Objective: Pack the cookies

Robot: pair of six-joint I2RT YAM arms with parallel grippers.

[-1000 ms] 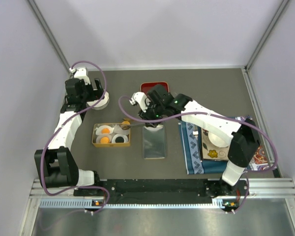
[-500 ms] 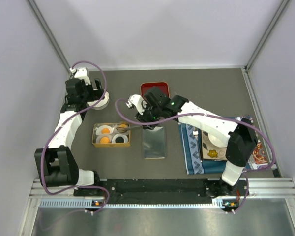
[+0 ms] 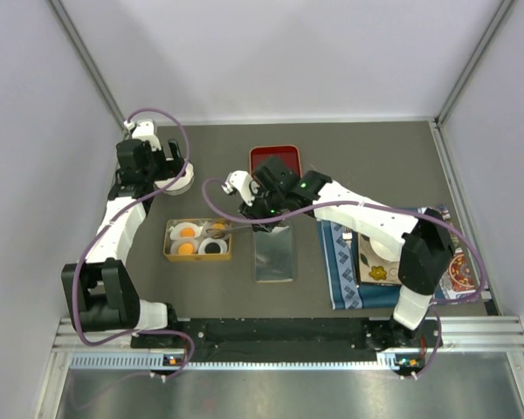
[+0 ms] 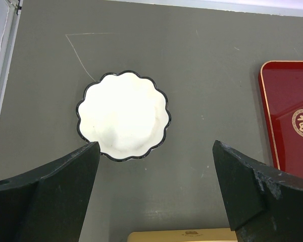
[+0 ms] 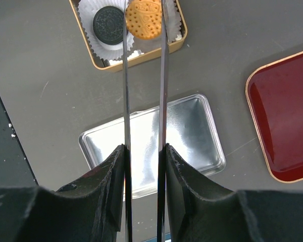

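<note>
Cookies (image 3: 186,248) lie cupped in the gold tin (image 3: 166,244) in the top view, the right gripper (image 3: 258,220) poised at the tin's right — nearer than the left gripper (image 3: 170,168). Left wrist view: that gripper gapes wide over a white scalloped dish (image 4: 123,121). Right wrist view: the right gripper clamps tongs (image 5: 126,101), tips straddling an orange cookie (image 5: 144,20) dead ahead in the tin — black cookie (image 5: 110,25) alongside

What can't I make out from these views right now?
Right wrist: thin metal tongs run off the top edge; tips unseen, so grip on the round orange cookie is unclear.
Right wrist: far half of the gold rectangular tin is cropped.
Top external: tong tips too small to resolve.
Left wrist: only the tin's rim shows, at the bottom edge.
</note>
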